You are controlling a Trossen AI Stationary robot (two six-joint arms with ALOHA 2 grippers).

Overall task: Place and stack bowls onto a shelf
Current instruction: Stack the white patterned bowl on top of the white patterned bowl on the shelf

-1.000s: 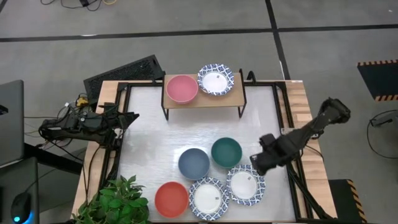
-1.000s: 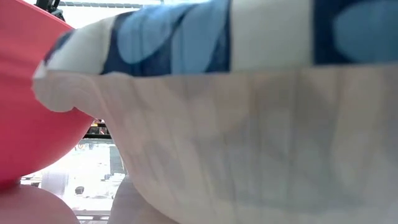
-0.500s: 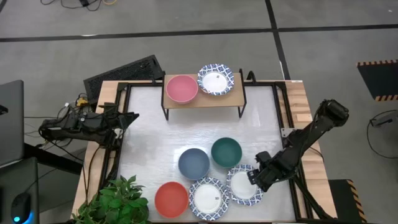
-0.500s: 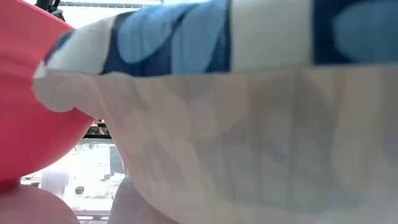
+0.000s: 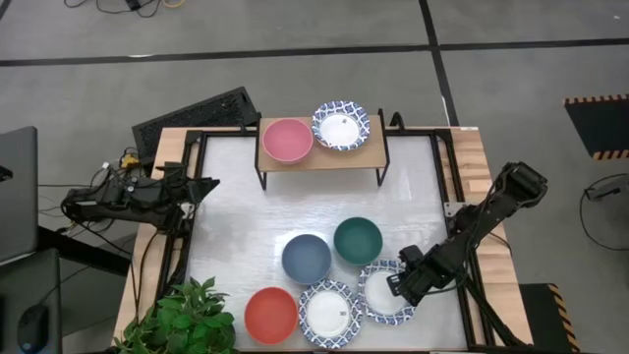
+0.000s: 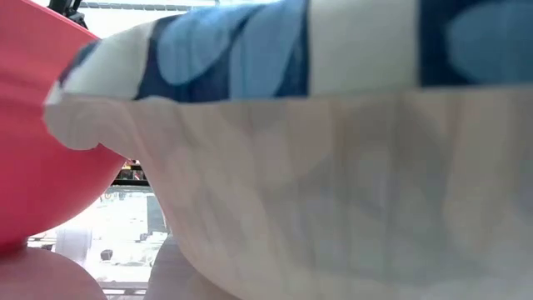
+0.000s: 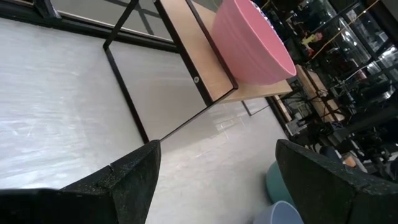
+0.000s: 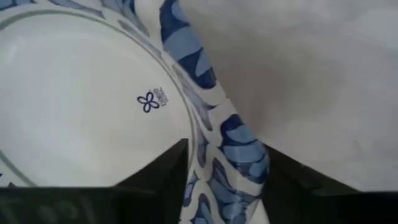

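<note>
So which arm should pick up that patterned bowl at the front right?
The right. Its gripper is already at the patterned bowl, fingers open astride the rim. The left gripper waits at the table's far left edge.

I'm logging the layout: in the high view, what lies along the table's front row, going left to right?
Plant → red bowl → patterned bowl → second patterned bowl, with the right end effector straddling its rim.

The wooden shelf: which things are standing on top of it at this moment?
On the shelf stand a pink bowl and a blue-patterned white bowl, side by side. Whether either hides another bowl nested beneath cannot be seen.
</note>
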